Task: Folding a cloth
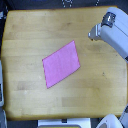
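The pink cloth (pixel 61 64) lies flat and spread out on the wooden tabletop (pixel 30 35), near the middle, turned so its corners point to the upper right and lower left. The robot arm (pixel 112 32) reaches in from the exterior view's right at the upper corner, well apart from the cloth. Its end (pixel 95 34) sits over the table's right part, above and to the right of the cloth. The fingers are too blurred to make out, so I cannot tell if the gripper is open or shut.
The table's edges run close to the frame's borders. White robot parts (pixel 107 122) show at the bottom right and a pale object (pixel 1 87) at the left edge. A small dark mark (pixel 104 74) sits on the wood right of the cloth.
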Robot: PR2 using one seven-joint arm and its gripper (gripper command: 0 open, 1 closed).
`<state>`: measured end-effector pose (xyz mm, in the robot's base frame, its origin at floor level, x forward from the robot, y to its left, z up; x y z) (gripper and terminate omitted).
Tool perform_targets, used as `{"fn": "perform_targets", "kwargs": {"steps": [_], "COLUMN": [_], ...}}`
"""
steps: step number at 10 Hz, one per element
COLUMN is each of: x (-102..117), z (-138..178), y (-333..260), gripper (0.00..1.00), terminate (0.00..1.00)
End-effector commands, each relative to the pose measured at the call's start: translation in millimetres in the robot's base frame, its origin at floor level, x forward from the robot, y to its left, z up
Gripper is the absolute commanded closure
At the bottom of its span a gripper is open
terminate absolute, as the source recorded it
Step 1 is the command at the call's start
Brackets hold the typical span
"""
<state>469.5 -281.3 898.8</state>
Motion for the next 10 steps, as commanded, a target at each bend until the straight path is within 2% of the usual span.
{"fn": "perform_targets", "kwargs": {"steps": [1, 10], "x": [0.4, -6.1], "z": [-0.5, -73.6], "y": [1.0, 105.6], "gripper": [0.00, 0.00], "terminate": [0.00, 0.00]}}
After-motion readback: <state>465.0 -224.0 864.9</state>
